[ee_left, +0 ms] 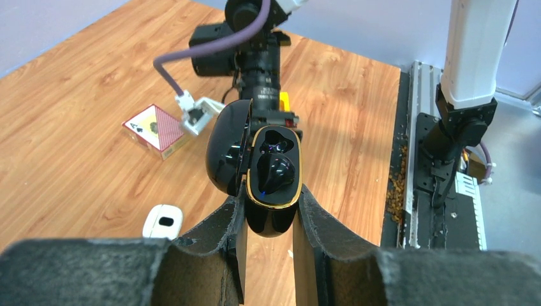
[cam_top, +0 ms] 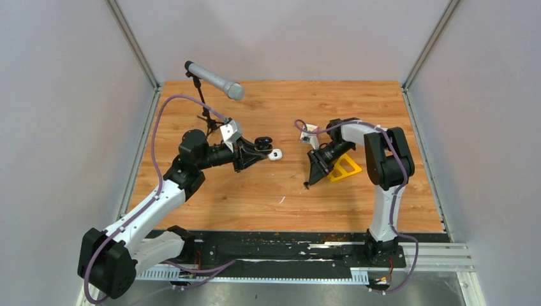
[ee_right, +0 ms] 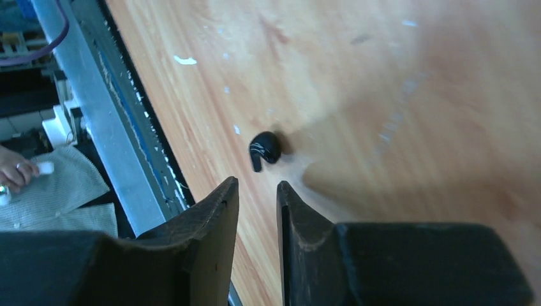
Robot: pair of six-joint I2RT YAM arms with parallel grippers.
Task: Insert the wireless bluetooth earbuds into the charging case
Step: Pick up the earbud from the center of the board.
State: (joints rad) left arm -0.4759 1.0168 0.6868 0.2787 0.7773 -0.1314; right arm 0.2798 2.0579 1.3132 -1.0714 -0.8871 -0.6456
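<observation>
Left in the top view, the left gripper (ee_left: 269,197) is clamped on the open black charging case (ee_left: 273,210), whose long axis runs up the wrist frame, lid swung left. One black earbud (ee_left: 275,173) sits in the lower socket and the upper socket looks empty, so the black pair seems half done. Right of centre, the right gripper (ee_right: 256,204), fingers slightly apart and empty, hovers near the second black earbud (ee_right: 265,146) on the table (ee_right: 415,95), stem pointing down-frame.

Left arm stretches rightward, left gripper (ee_left: 268,201) clamped on the charging case (ee_left: 271,221); right arm folds leftward, right gripper (ee_right: 257,188) angled down, fingers narrowly parted.
</observation>
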